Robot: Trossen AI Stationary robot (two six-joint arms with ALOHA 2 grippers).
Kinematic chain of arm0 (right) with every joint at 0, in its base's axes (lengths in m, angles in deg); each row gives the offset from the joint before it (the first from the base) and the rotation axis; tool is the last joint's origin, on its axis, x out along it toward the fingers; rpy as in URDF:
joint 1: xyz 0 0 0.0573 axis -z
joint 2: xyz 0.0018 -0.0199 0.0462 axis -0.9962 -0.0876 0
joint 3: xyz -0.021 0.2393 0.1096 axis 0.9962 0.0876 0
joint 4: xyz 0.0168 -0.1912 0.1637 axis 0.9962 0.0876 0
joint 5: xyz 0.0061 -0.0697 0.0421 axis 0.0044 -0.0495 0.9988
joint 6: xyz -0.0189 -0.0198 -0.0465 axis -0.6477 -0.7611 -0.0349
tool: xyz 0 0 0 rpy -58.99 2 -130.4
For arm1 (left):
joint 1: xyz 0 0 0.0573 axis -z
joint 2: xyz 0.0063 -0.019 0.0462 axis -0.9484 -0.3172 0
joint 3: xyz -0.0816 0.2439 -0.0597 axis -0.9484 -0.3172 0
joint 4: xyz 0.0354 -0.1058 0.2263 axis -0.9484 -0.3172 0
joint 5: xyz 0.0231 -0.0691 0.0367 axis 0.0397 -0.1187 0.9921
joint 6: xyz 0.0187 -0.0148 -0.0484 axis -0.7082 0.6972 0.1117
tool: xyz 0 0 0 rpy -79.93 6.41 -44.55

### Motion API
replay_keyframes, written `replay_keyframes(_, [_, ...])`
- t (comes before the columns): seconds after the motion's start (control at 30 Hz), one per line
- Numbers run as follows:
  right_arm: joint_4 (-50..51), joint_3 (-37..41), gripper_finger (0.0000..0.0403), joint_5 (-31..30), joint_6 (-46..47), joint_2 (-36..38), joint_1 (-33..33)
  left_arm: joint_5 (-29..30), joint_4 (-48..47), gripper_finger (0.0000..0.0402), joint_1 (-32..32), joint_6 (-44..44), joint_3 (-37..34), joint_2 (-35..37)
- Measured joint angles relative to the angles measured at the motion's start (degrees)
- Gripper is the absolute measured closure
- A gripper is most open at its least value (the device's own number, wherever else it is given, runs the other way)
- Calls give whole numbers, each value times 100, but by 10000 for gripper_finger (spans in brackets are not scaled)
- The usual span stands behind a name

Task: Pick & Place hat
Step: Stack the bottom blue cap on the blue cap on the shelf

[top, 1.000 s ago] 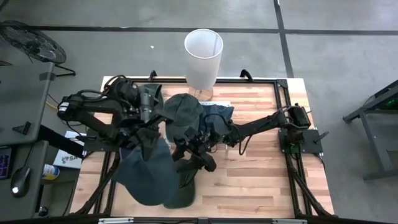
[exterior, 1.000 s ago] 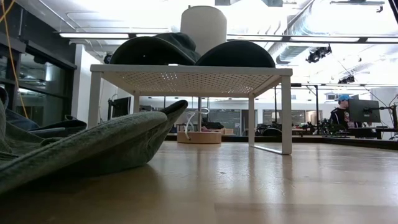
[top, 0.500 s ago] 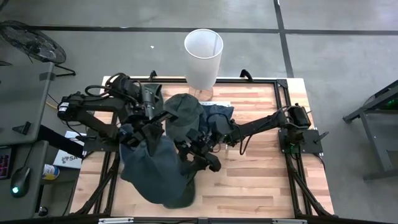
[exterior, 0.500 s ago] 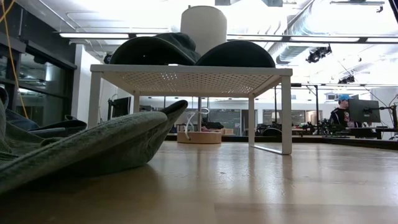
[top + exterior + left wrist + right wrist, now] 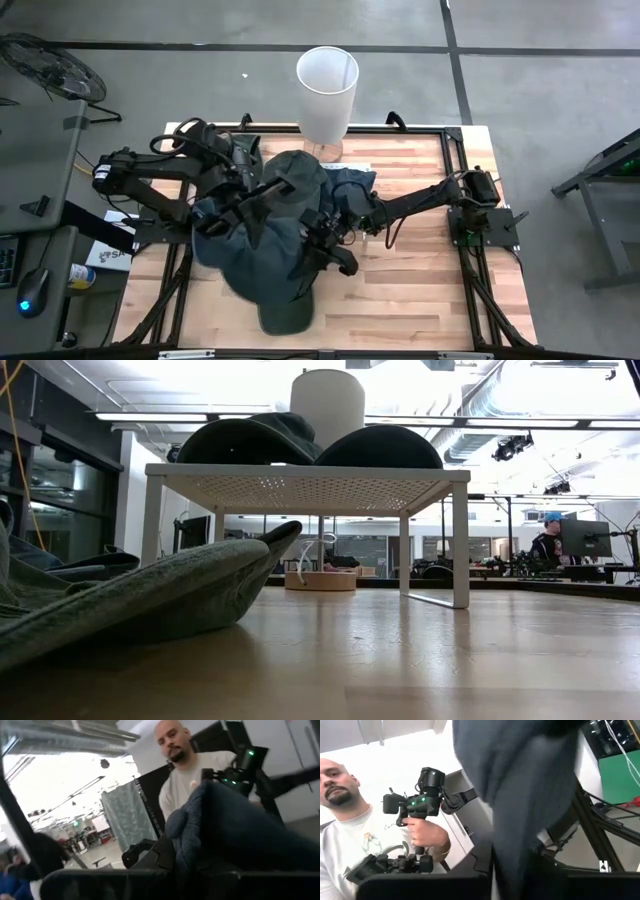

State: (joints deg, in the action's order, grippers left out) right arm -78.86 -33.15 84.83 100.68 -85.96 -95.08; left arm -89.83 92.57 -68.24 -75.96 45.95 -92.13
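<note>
We see the blue hat (image 5: 262, 262) held up over the table (image 5: 420, 300), its cloth draped between the two pincers. The left gripper (image 5: 243, 205) is clenched on its upper edge, and the right gripper (image 5: 322, 245) grasps its other side. A green hat (image 5: 283, 318) lies just below both, and more hats (image 5: 300, 175) sit beyond them.

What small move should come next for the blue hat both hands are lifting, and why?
Probably open the left hand to let go of the blue hat while the right hand holds it. The left hand and right hand both grip its cloth, holding it above the green hat, while two hats already sit on the rack.
</note>
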Motion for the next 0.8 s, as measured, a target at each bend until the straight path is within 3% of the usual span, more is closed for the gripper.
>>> replay_keyframes(0.3, [-15,-2,397,-64,23,11,-1,1117,-584,359,14,347,-2,0])
replay_keyframes(0.53, [170,-2,399,-190,-11,48,-115,1644,-492,279,11,510,-2,96])
replay_keyframes(0.8, [1577,-11,401,-633,-828,612,-244,2794,-471,189,9,471,-9,449])
